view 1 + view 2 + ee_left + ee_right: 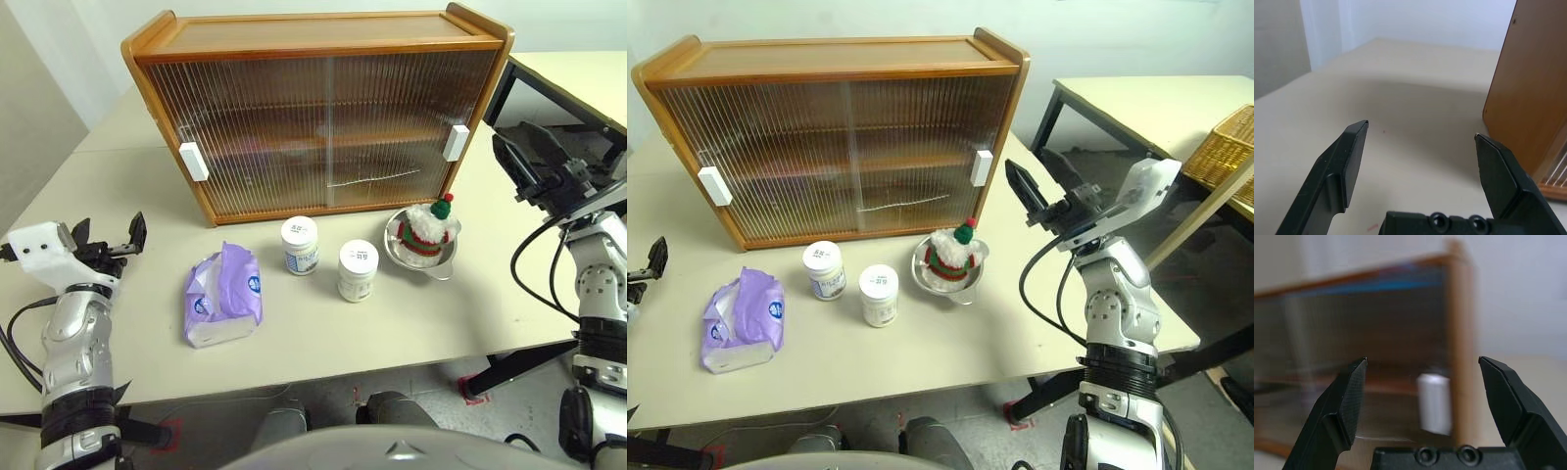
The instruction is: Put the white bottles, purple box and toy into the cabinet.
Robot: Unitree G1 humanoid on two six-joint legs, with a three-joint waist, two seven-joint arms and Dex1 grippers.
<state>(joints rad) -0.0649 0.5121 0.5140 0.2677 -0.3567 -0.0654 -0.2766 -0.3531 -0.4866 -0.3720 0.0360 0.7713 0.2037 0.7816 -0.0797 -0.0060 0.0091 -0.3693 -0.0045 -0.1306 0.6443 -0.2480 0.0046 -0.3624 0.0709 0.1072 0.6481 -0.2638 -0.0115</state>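
Cabinet (838,137) — just left of right gripper (1043,186).

Before the cabinet (323,117), left to right: purple box (223,294), 2 bottles (300,245) (358,270), toy (428,227) in bowl (397,253).

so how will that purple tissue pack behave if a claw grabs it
The soft lavender tissue pack with crumpled plastic wrapper will probably squash and flex rather than stay stiff, since it already sags unevenly. The glossy wrapper may slip between fingers. It looks light for its bulk, and lying flat on the beige table, it is unlikely to roll.
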